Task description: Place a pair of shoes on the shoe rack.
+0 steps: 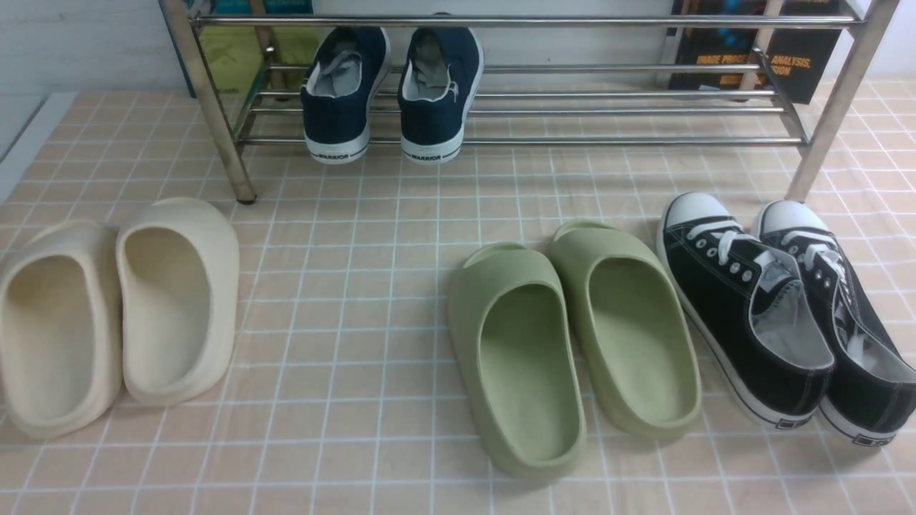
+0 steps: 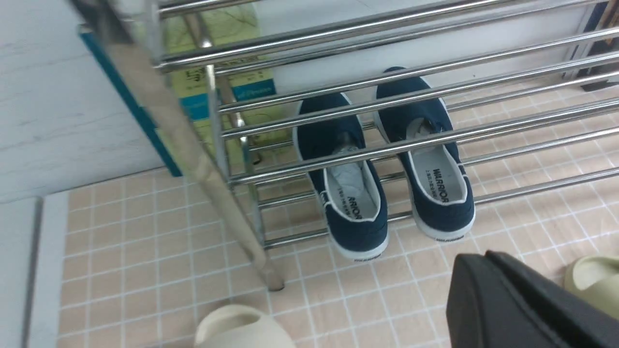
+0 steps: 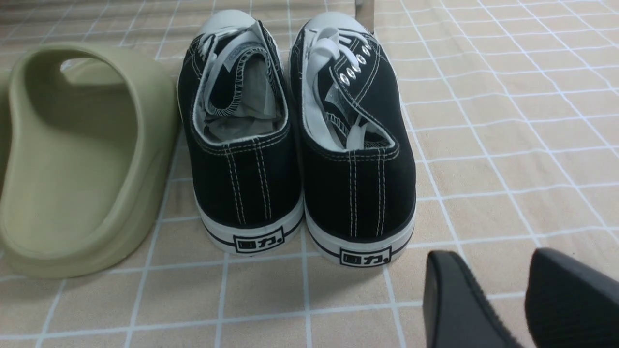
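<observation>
A pair of navy canvas slip-on shoes (image 1: 390, 93) already sits on the lower tier of the chrome tube shoe rack (image 1: 515, 107). In front of the rack on the tiled bench (image 1: 358, 315) wait three more pairs, six shoes: cream foam slides (image 1: 118, 307), green foam slides (image 1: 572, 336) and black lace-up canvas sneakers (image 1: 780, 315). All probably light; the sneakers' soft collars would crumple, so pinching the stiffer heel seems best. The right gripper (image 3: 503, 299) has its jaws apart, empty, just behind the sneakers' heels; the left gripper (image 2: 522, 299) is nearly closed.
</observation>
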